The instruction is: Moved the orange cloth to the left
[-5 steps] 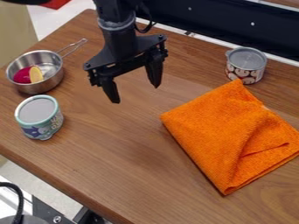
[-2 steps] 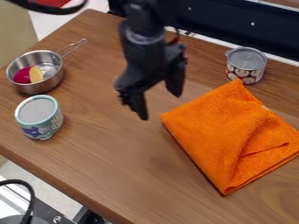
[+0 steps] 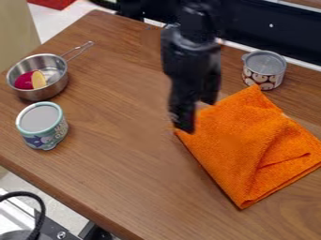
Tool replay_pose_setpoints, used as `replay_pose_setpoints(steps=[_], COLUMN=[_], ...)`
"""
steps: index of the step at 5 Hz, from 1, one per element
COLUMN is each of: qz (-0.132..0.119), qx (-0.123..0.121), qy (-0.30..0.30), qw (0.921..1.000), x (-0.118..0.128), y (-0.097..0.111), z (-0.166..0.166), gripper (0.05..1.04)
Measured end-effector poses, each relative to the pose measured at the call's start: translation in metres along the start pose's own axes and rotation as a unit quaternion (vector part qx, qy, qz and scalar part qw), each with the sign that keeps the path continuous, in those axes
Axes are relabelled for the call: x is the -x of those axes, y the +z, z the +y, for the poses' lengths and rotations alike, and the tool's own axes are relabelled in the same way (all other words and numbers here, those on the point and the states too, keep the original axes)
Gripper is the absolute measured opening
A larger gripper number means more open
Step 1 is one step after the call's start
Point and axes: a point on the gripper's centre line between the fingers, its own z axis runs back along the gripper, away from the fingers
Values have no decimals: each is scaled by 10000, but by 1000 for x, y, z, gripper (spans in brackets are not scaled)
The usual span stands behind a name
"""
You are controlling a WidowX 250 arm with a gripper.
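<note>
The black gripper (image 3: 197,114) hangs down over the upper-left edge of the orange cloth (image 3: 251,145), turned nearly edge-on to the camera. Its two fingers stand apart, with a bit of orange showing between them, so it is open. The nearer finger covers the cloth's left corner; whether it touches the fabric I cannot tell. The cloth lies folded and flat on the right half of the wooden table (image 3: 119,173), with a crease near its right side.
A patterned tin (image 3: 264,70) stands just behind the cloth's top corner. On the left are a teal-rimmed tin (image 3: 42,125) and a metal pan (image 3: 37,76) holding a red and yellow item. The table's front edge runs diagonally across the lower left.
My gripper has moved right and somewhat toward the camera, from mid-table to the cloth's left corner, and has turned. The cloth, tins and pan have stayed where they were.
</note>
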Motion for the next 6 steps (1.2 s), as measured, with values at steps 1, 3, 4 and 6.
replay_pose_setpoints(steps=[1, 3, 4, 6], qz=[65, 100, 9, 105], qx=[61, 109, -107, 36], qy=[347, 710, 742, 567], qw=[9994, 9974, 9972, 9983], x=[22, 48, 52, 50], y=[-8, -26, -37, -53], z=[-7, -30, -29, -20], gripper=[951, 395, 172, 53])
